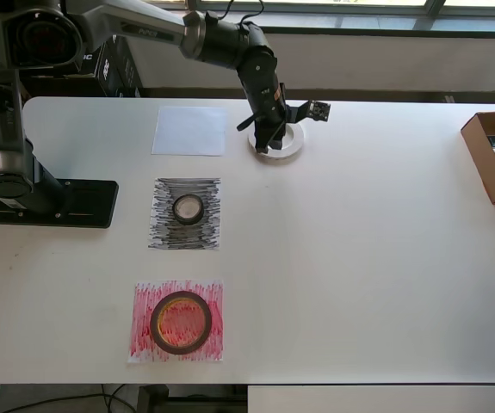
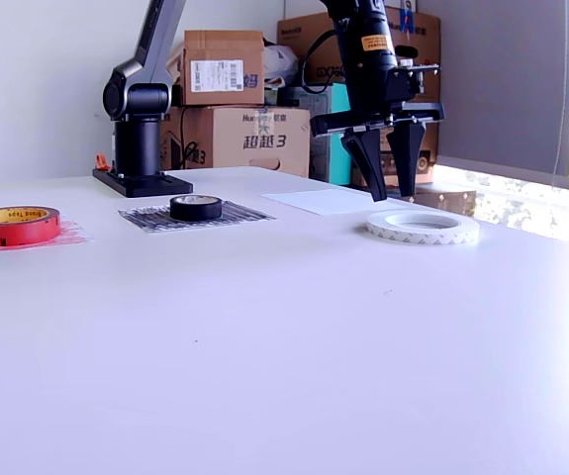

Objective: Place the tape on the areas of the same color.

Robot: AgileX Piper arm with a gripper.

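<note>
Gripper (image 2: 390,194) part open, fingertips pointing down just above white tape (image 2: 423,227). Tape lying flat on the table (image 2: 294,346), hole up, just beside white sheet (image 1: 189,131), on its right in the overhead view. Bare tabletop farther right.

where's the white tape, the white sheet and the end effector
white tape (image 2: 423,227), exterior view, on the near band of the ring lying flat on the table
white sheet (image 1: 189,131), overhead view, on the bare middle of the paper
end effector (image 2: 390,191), exterior view, midway between the two fingertips above the white tape
</note>
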